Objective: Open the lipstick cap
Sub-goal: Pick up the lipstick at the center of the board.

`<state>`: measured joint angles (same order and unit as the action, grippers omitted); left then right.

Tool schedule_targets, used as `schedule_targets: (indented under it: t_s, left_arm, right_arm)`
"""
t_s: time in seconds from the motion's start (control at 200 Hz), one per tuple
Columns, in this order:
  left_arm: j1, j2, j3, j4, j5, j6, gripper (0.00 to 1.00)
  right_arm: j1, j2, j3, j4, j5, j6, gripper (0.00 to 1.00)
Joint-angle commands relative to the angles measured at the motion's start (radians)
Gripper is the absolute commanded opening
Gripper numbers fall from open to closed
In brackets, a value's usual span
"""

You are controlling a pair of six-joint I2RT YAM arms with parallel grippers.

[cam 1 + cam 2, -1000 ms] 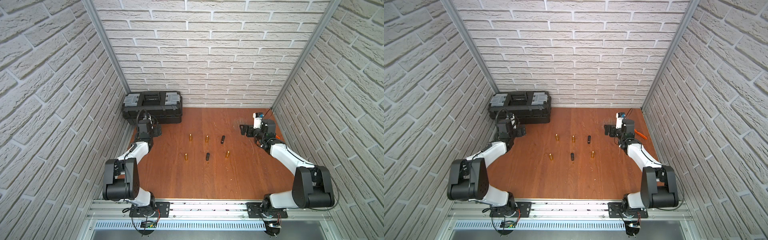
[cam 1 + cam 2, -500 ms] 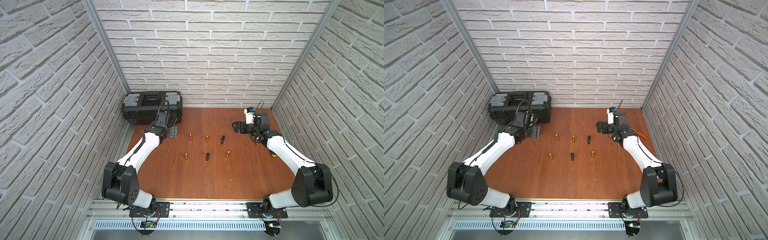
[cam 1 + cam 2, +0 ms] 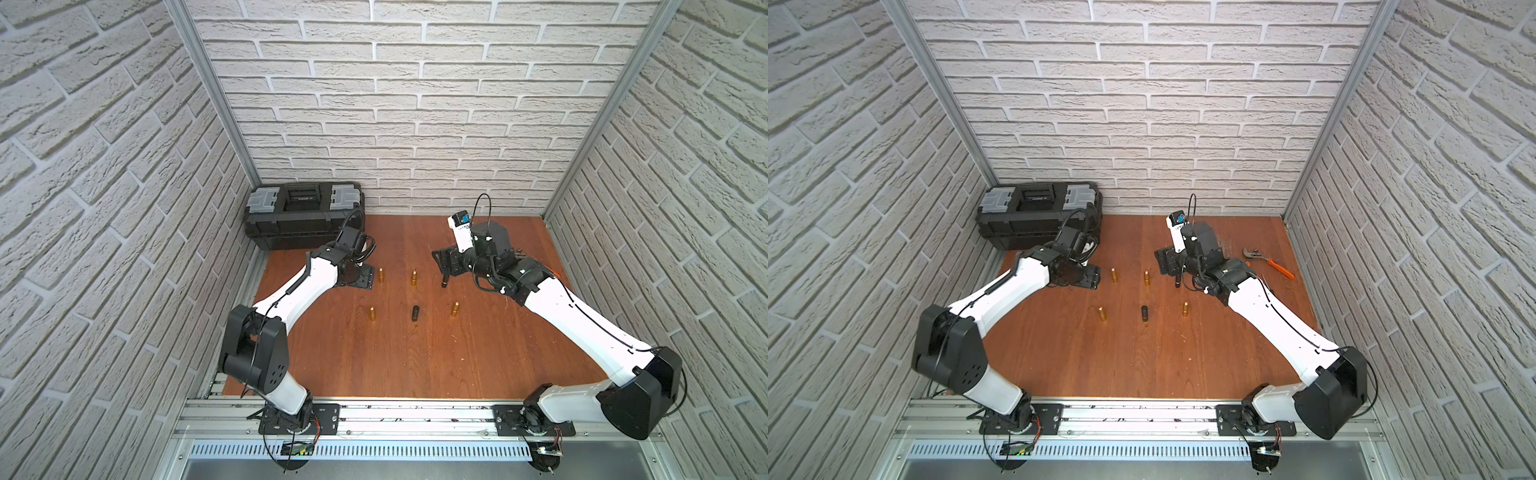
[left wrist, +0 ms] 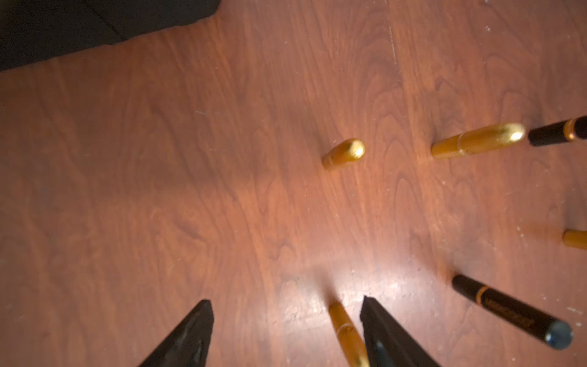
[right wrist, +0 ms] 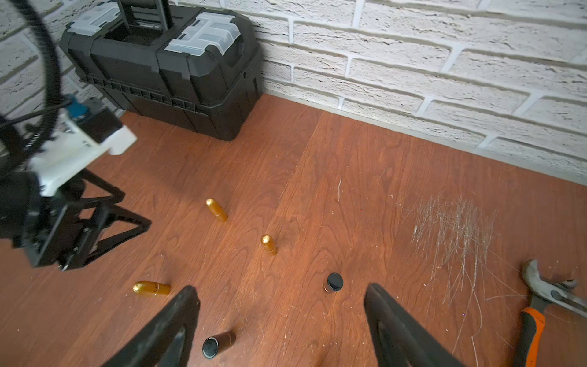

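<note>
Wooden tabletop (image 3: 415, 353): toolbox (image 3: 303, 216) and pliers (image 3: 1268, 262) flank lipsticks (image 3: 414, 277).

Gold lipsticks (image 3: 414, 278), black toolbox (image 3: 305, 220), red-brown wood-grain table (image 3: 415, 357).

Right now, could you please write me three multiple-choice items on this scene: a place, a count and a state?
1. Where does the black plastic toolbox sit on the brown wooden table? A) the far left corner B) the centre C) by the front rail
2. How many gold metal lipstick tubes stand there? A) two B) four C) six
3. How are the right arm's black fingers? A) clamped on a gold tube B) shut, empty C) apart, holding nothing
Answers: 1 A, both top views show it there; 2 B, four stand upright in both top views; 3 C, the right wrist view shows them wide apart, gripping nothing.
</note>
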<state>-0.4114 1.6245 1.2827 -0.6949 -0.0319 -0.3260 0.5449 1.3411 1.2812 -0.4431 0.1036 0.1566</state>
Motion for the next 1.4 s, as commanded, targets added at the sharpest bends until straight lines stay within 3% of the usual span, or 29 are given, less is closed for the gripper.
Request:
schedule_targets:
  t_s: [0.0, 0.31, 0.525, 0.855, 1.395]
  left_arm:
    - [-0.010, 0.070, 0.064, -0.021, 0.046, 0.011, 0.74]
    - [-0.018, 0.259, 0.264, -0.048, 0.090, 0.032, 0.69]
    - [-0.033, 0.393, 0.405, -0.119, 0.104, 0.047, 0.60]
    - [-0.051, 0.464, 0.466, -0.147, 0.089, 0.050, 0.47]
    - [-0.051, 0.517, 0.516, -0.194, 0.056, 0.070, 0.38]
  right_arm:
    - [0.052, -0.052, 0.016, -0.059, 0.084, -0.014, 0.83]
    - [0.079, -0.107, -0.025, -0.109, 0.172, 0.004, 0.83]
    - [0.086, -0.119, -0.042, -0.115, 0.198, 0.009, 0.83]
    - [0.085, -0.109, -0.060, -0.108, 0.204, 0.008, 0.83]
    - [0.087, -0.078, -0.070, -0.099, 0.199, 0.012, 0.83]
